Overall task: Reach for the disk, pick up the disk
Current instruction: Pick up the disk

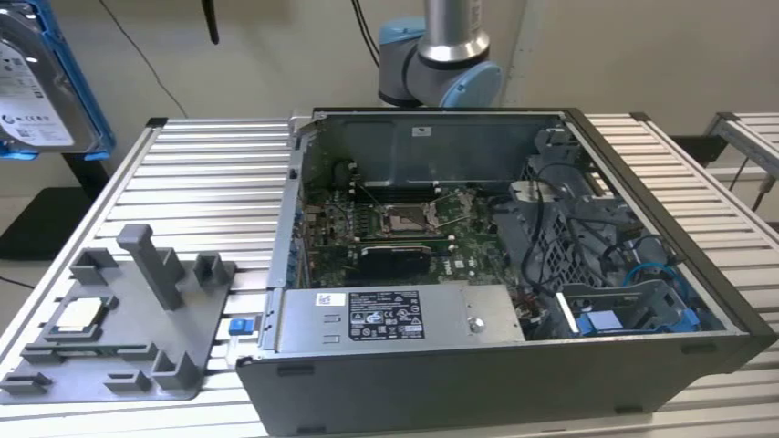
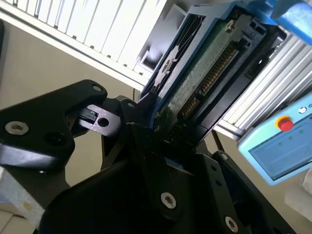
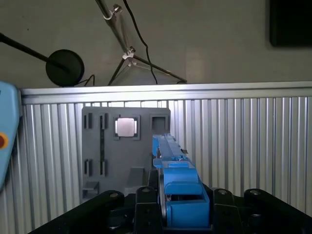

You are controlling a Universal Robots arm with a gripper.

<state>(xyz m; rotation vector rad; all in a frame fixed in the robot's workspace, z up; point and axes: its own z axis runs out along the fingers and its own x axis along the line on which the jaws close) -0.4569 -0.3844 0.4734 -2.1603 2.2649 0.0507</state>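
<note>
Blue-framed disk (image 1: pixel 35 87) is clamped tight in the gripper (image 3: pixel 183 212), held clear of the slatted table (image 1: pixel 201 178) bearing a grey stand (image 1: pixel 128 351).

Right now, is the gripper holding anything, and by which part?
Yes. The gripper is shut on the disk, clamped across its two flat faces at the blue-framed end nearest the wrist. The rest of the disk sticks out free.

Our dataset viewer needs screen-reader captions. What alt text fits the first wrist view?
The black gripper holds the blue-framed disk edge-on above a ribbed metal table. On the table lies a grey stand with a small pale chip in one recess; beyond the table's edge a tripod stands on the floor.
</note>
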